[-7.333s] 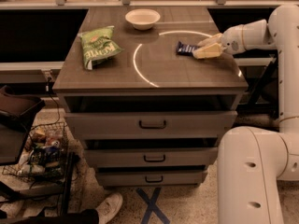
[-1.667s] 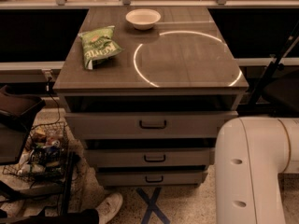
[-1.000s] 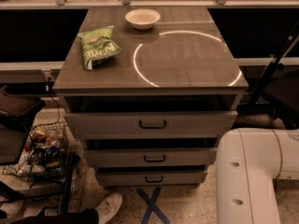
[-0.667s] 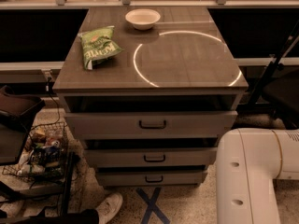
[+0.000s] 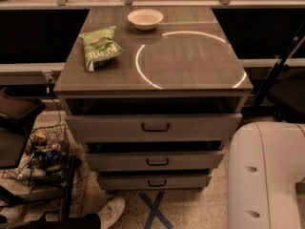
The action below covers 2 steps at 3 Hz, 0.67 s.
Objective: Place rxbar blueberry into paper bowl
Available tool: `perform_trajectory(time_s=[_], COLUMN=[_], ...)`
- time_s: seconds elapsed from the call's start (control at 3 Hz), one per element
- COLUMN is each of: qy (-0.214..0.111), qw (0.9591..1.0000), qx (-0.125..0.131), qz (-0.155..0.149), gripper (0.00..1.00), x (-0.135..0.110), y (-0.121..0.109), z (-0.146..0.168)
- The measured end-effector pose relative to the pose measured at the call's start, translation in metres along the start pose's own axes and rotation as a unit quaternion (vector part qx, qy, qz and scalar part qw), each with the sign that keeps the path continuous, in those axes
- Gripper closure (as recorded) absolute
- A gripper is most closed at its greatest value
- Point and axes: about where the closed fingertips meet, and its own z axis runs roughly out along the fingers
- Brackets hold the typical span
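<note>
Seeing neither gripper nor rxbar blueberry, I cannot tell the grasp; expect a light, slick bar, pinched widthwise.

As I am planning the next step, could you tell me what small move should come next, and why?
Probably bring the gripper, out of view, over the grey drawer cabinet's top toward the round off-white paper bowl at its far edge: the bowl looks empty, no dark blue snack bar shows, only the green crinkled chip bag.
</note>
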Motion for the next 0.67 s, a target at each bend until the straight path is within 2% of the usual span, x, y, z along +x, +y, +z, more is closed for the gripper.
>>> perform_trajectory(time_s=[0.67], qy=[0.006], qw=[0.9981], qx=[0.017], qz=[-0.058], gripper=[1.00], x=[-0.047], y=[-0.038], z=[-0.046])
